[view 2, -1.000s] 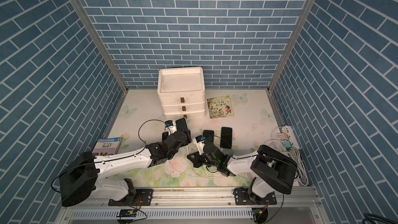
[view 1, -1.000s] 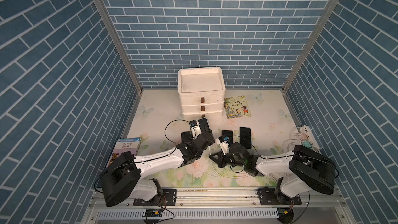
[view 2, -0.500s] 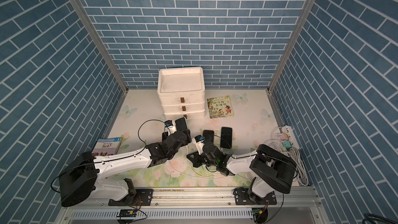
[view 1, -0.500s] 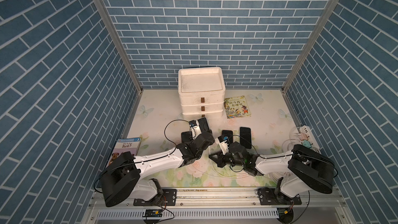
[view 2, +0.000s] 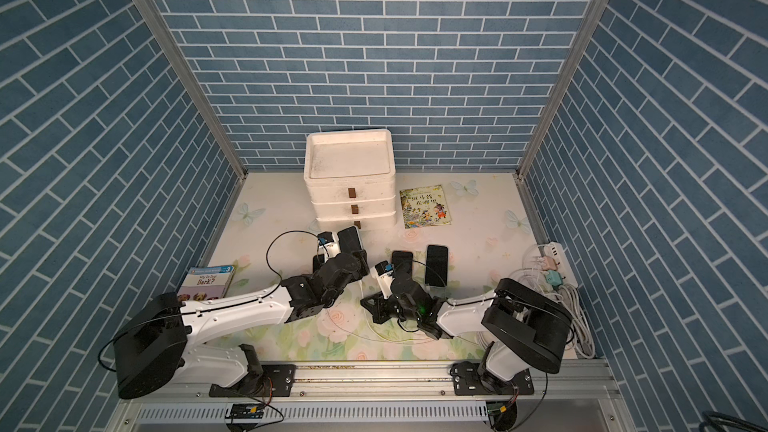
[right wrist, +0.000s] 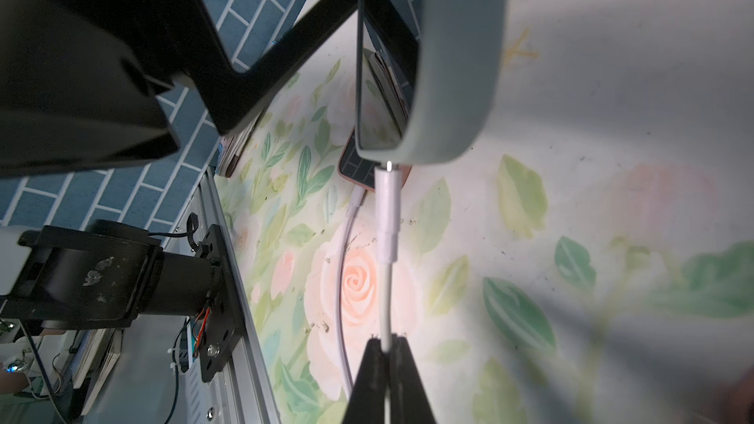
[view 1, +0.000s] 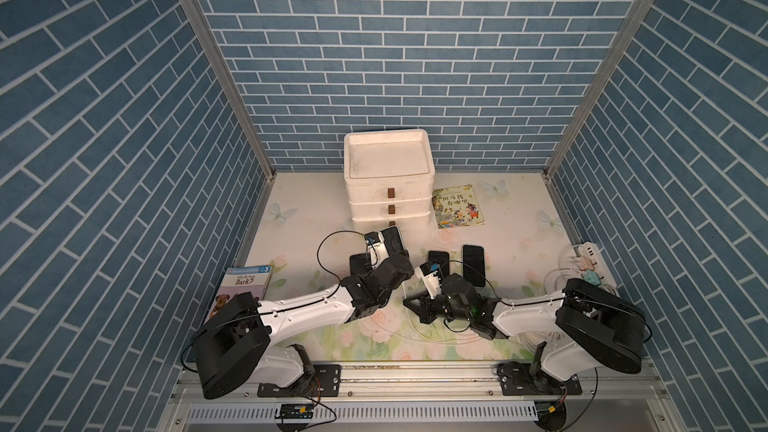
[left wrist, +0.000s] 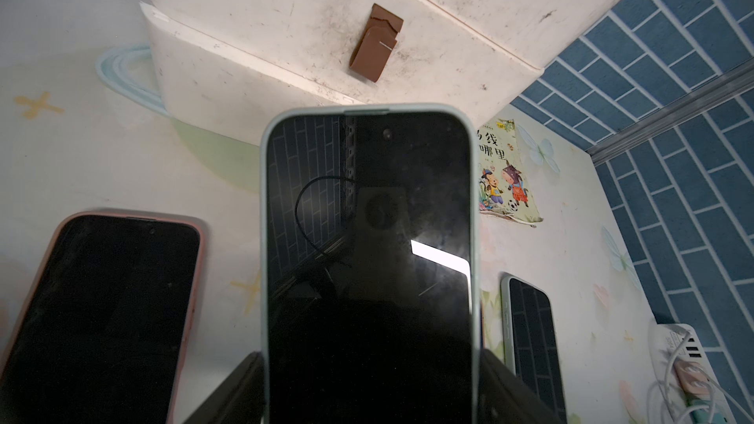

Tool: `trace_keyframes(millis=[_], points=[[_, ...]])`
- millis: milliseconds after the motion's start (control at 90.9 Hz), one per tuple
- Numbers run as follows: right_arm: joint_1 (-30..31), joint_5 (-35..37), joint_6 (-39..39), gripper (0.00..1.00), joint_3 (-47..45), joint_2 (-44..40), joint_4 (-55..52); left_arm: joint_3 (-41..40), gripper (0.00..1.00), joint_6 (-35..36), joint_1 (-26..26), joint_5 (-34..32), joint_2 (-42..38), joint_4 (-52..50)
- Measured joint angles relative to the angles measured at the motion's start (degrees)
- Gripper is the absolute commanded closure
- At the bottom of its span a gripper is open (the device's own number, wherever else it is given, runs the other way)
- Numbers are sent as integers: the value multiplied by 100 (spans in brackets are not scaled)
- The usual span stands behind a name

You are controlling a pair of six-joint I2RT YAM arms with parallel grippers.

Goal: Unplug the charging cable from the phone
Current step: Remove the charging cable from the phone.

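- White cable is pinched between the closed tips of the right gripper, bottom centre of the right wrist view.
- Risk: the grip sits on thin cord, not the stiff plug, so a pull may slide the tips along the cord or strain it.
- Above the pinch, the plug rises straight to the phone, whose pale green case fills the upper centre. A sliver of metal shows at the port, so the plug looks partly out, though I cannot tell whether it is free.
- Farther off, the left gripper clamps the phone by its sides, lower centre of the left wrist view. A loose clamp would let the phone follow the cable.
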Motion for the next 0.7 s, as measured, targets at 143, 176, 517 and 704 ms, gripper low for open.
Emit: trace_keyframes(millis=[143, 176, 517, 704], points=[[37, -59, -4, 100, -57, 7, -256, 138, 100, 31, 7, -101, 0, 50], [37, -66, -11, 100, -63, 13, -291, 157, 100, 37, 7, -114, 0, 68], [37, -109, -96, 69, -22, 162, -431, 254, 100, 59, 15, -323, 0, -118], [37, -164, -190, 46, 2, 286, -435, 369, 100, 63, 155, -282, 114, -426]])
